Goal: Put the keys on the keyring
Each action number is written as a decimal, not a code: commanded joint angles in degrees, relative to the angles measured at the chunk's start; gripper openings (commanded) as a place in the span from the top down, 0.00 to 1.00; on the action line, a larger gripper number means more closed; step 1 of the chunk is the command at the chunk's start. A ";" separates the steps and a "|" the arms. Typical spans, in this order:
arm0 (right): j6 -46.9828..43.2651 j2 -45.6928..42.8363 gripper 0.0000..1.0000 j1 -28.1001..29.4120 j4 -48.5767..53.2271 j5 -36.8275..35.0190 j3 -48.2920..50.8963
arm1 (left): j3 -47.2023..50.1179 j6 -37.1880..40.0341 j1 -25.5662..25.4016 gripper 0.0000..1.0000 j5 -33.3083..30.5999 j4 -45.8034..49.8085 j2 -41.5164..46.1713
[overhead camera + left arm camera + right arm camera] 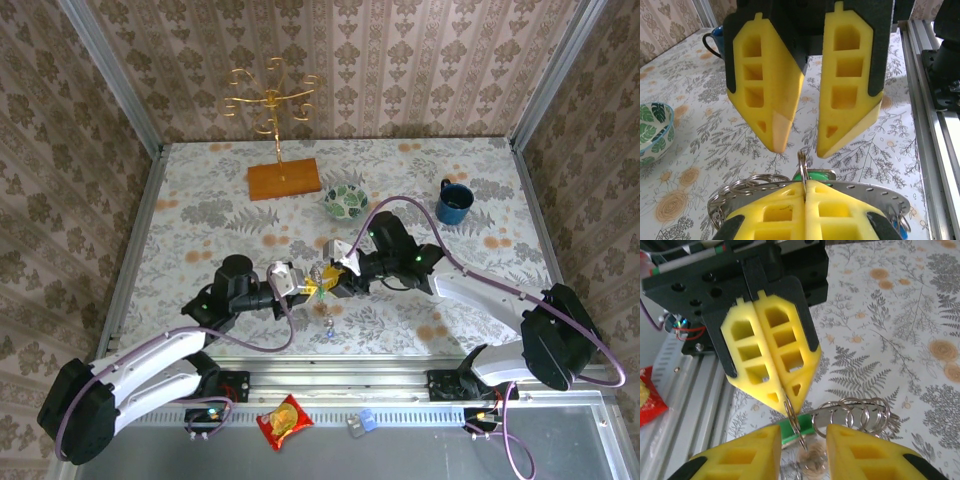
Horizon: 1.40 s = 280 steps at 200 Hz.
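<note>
Fern-print tablecloth (880, 145) beneath green-headed key (815, 176) and flat grey keyring (875, 196).

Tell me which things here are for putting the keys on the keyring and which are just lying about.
For the job: green key, keyring, thin ring pinched in the left gripper, open right gripper.
Lying about: bowl, mug, gold stand, snack packet.
</note>
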<state>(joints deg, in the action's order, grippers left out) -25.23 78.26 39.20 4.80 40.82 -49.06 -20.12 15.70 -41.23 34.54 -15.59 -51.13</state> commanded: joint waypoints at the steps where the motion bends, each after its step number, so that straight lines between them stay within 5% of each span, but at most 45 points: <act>1: 2.73 0.01 0.73 0.04 -4.23 3.21 0.86 | 0.82 -2.54 -0.34 1.00 1.92 -6.76 0.98; 85: 3.44 1.11 0.83 0.09 -5.04 6.90 -0.02 | 2.50 -4.72 -0.34 1.00 1.82 -10.90 0.92; 124: 1.70 2.90 1.00 0.09 -2.38 7.10 -1.34 | 2.45 -4.79 -0.29 1.00 0.99 -10.71 0.98; 141: -0.20 2.95 1.00 0.17 1.18 6.28 -2.81 | 1.91 -4.13 -0.25 0.94 0.29 -8.84 1.23; 153: -2.18 2.95 1.00 0.31 4.17 5.33 -4.23 | 1.05 -3.15 -0.26 0.80 -0.42 -6.08 1.24; 183: -7.28 3.37 1.00 1.36 11.56 2.59 -7.95 | -2.02 0.26 -0.34 0.78 -0.73 1.65 0.55; 225: -12.21 5.47 1.00 3.84 18.81 -0.90 -13.20 | -5.35 2.67 -0.34 0.80 0.06 6.12 -1.61; 253: -9.14 4.21 1.00 3.65 14.70 1.08 -12.51 | -6.72 4.24 -0.33 1.00 1.13 8.62 -2.80; 280: -3.58 1.90 0.72 0.90 8.09 2.82 -7.57 | -5.61 3.76 -0.34 1.00 1.08 7.19 -2.03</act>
<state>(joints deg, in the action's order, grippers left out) -32.58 82.85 41.60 18.33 40.14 -59.70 -24.77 18.31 -41.39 34.89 -8.49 -53.54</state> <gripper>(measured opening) 0.218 0.066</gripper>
